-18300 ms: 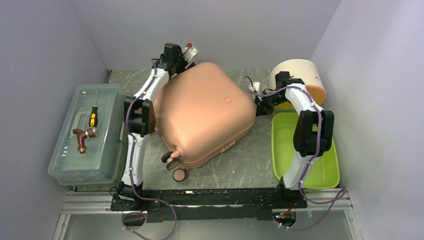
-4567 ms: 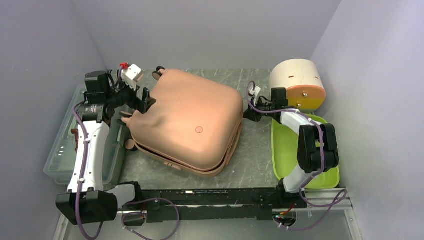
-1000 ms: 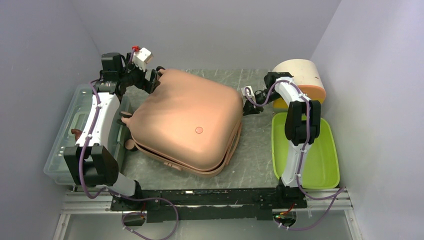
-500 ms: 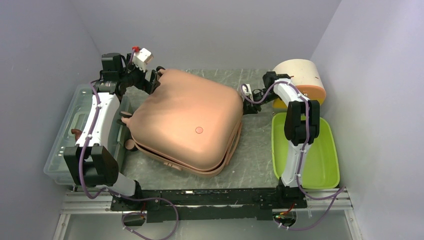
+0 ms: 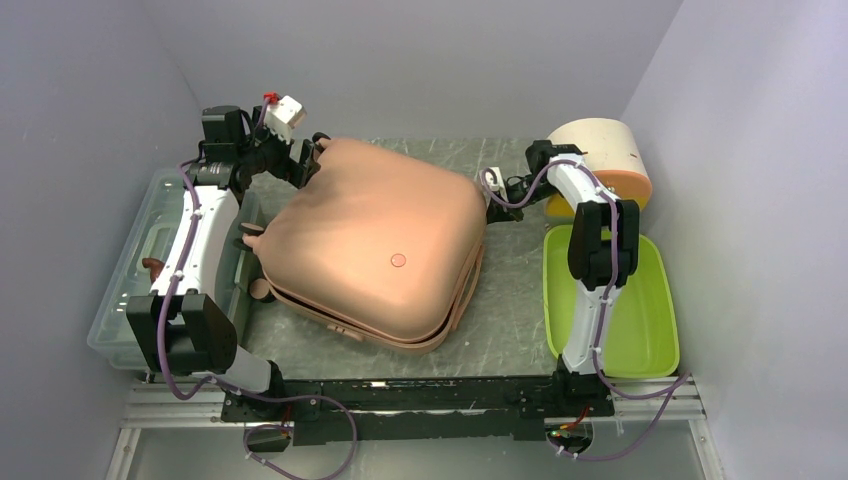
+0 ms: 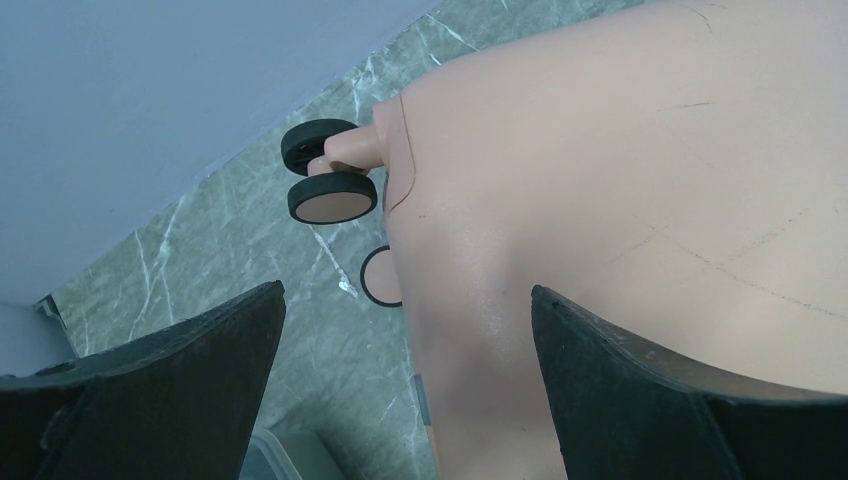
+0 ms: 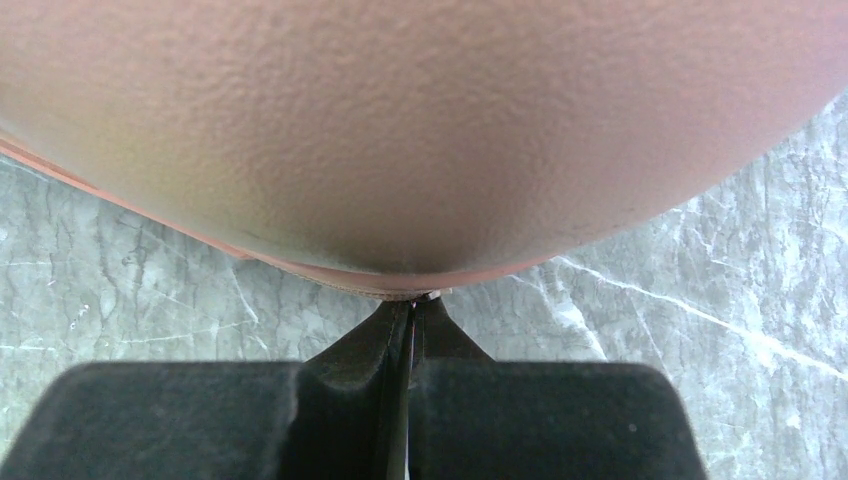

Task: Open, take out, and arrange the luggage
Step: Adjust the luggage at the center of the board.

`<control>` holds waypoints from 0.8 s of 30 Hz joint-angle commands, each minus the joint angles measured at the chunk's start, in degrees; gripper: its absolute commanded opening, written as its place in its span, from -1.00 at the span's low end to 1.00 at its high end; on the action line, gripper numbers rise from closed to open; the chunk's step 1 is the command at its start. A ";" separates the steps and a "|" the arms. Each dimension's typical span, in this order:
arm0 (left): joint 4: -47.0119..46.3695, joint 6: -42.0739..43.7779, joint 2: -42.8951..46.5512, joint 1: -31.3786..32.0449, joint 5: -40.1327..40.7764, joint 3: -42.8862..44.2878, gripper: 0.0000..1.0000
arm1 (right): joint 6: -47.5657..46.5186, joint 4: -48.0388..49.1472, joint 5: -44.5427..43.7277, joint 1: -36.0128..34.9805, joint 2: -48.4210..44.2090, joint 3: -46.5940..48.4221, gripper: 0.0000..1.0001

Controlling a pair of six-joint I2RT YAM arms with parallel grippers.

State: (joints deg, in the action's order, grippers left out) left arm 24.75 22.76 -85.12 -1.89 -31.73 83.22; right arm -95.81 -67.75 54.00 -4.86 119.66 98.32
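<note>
The luggage (image 5: 380, 250), a salmon-pink hard case, lies flat and partly unzipped in the middle of the surface (image 5: 510, 310), between a clear bin (image 5: 130, 290) on the left and a green tray (image 5: 640, 330) on the right. Its wheels (image 6: 325, 185) point to the far left corner.

My right gripper (image 5: 492, 208) is at the case's far right corner, low against the surface. The wrist view shows its fingers pressed fully together, tips touching the seam (image 7: 300, 275) under the bulge of the shell. A small grey speck sits at the tips. It may be the zip pull, but I cannot tell whether anything is pinched.

My left gripper (image 5: 305, 160) hangs over the far left corner, by the wheels, with its jaws spread wide and holding nothing. From its wrist view the shell lies under the gap between the fingers, apparently not touching them.

I judge the step in hand to be opening the case, which is well under way. To do it well, I should first confirm the right fingers truly hold the pull. Then I should draw it along the seam, following the rounded corner rather than tugging outward, which could slip the grip or drag the case. Resting the left gripper on the shell would probably keep the case from sliding toward the tray as I pull.
</note>
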 commanded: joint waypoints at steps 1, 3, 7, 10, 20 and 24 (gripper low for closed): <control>-0.14 -0.79 1.85 0.22 -1.86 1.33 0.98 | -0.18 0.74 2.36 -0.75 -0.58 2.18 -1.00; -0.07 -0.63 1.72 0.28 -2.08 1.18 0.98 | 1.61 3.62 1.10 -0.97 -0.83 1.87 -1.00; -0.44 -0.35 1.33 0.48 -1.95 0.95 0.98 | 1.02 5.86 -2.37 -2.04 0.15 2.79 -1.00; -0.31 -0.52 0.86 0.57 -2.19 1.43 0.98 | -0.40 5.51 -4.88 -3.19 2.41 5.75 -1.00; -1.42 -0.19 -0.46 0.66 -0.92 2.13 0.98 | 4.25 12.43 -3.99 -4.27 5.50 11.10 -1.00; -1.49 -1.25 -1.87 0.66 -1.18 3.65 0.98 | 2.30 10.93 -2.62 -5.28 7.86 13.27 -1.00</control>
State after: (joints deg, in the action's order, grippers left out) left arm 24.71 22.76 -85.71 -1.45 -32.21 83.55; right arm -91.85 -63.94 49.43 -7.22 124.57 107.55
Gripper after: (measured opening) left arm 0.991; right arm 0.010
